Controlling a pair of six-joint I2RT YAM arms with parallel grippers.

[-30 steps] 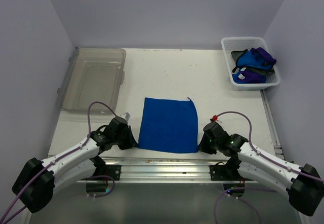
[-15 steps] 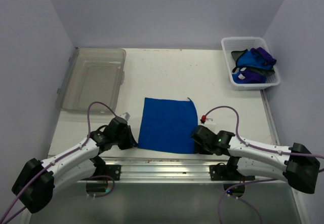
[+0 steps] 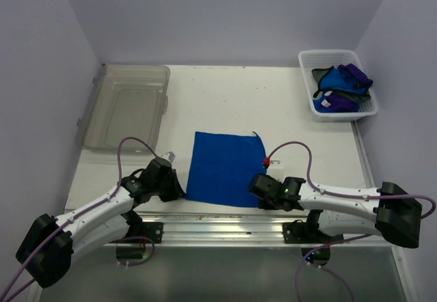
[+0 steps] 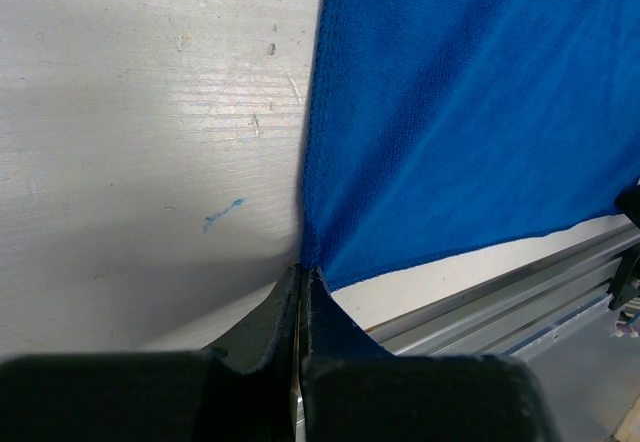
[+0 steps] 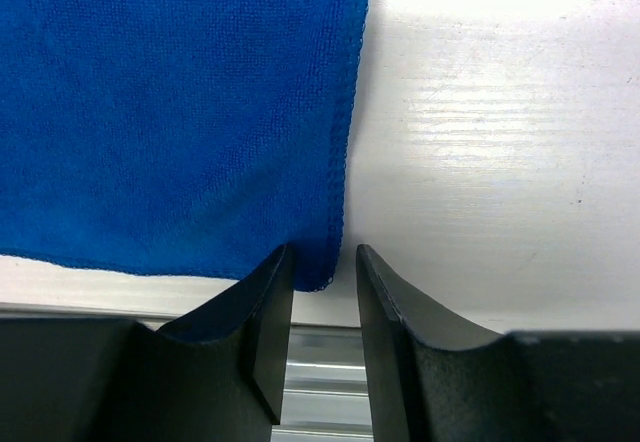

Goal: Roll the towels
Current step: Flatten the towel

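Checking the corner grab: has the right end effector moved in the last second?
Yes. The right end effector slid left along the rail, to the near right corner of the blue towel.

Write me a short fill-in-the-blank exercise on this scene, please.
The flat towel is ____ in colour.
The left tool is ____ on its near corner.
The right tool stands ____ astride the other near corner.
The white basket sits in the far ____ corner of the table.
Missing: blue; shut; open; right.
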